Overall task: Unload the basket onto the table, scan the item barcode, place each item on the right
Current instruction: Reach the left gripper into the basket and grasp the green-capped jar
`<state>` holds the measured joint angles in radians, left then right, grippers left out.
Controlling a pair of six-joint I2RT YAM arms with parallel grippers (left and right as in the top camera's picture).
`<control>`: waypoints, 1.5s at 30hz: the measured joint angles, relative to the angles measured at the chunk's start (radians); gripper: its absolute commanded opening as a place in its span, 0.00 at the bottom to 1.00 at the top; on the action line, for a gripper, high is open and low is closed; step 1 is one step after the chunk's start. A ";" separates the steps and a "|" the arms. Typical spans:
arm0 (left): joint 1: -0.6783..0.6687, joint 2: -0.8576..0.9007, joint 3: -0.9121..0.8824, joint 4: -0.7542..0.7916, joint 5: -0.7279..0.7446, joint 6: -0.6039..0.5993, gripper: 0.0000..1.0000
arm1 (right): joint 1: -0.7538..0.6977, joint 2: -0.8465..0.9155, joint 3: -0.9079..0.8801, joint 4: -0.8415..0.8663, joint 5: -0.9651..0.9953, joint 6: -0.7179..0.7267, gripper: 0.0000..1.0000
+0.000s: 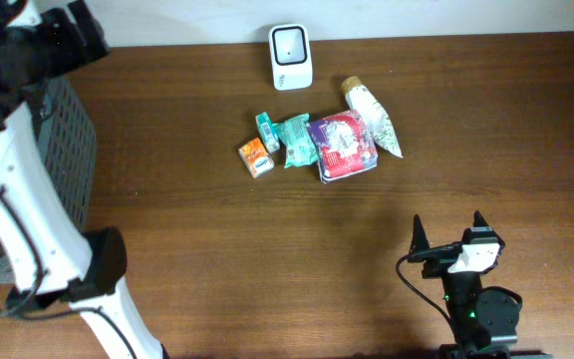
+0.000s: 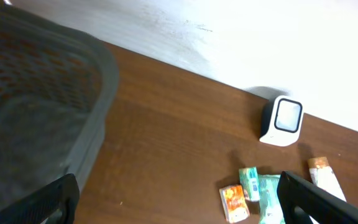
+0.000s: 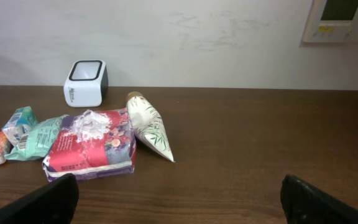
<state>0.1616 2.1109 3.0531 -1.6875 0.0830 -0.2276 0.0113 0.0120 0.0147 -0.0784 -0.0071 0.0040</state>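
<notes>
While both claws stand released with nothing between their fingers, the items lie in a cluster just above the middle of the overhead frame, on the brown surface (image 1: 167, 219). From left to right they are an orange packet (image 1: 256, 158), a small teal carton (image 1: 267, 131), a teal pouch (image 1: 295, 141), a purple-and-red pack (image 1: 342, 147) and a white cone-shaped pack (image 1: 372, 118), each touching or just beside its neighbour. A white barcode scanner (image 1: 290, 57) stands above them at the top edge, by the wall (image 3: 229, 37), apart from the cluster. The left claw (image 2: 179, 183) hangs at the upper left by the grey mesh basket (image 1: 68, 150). The right claw (image 1: 448, 224) sits at the lower right, well apart from the items.
</notes>
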 measured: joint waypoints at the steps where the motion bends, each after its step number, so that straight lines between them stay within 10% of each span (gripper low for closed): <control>1: 0.008 -0.043 -0.037 0.002 -0.002 0.000 0.99 | 0.000 0.000 0.000 0.000 0.000 0.000 0.98; 18: 0.531 -0.208 -0.521 0.024 -0.114 -0.302 1.00 | 0.000 0.000 0.000 0.000 0.000 0.000 0.98; 27: 0.542 -0.203 -1.074 0.252 -0.147 -0.313 0.99 | 0.000 0.000 0.000 0.000 0.000 0.000 0.99; 45: 0.542 -0.141 -1.213 0.278 -0.170 -0.313 0.99 | 0.000 0.000 0.000 0.000 0.000 0.000 0.99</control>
<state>0.7036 1.9701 1.8397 -1.4094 -0.0868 -0.5404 0.0113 0.0120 0.0147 -0.0784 -0.0071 0.0036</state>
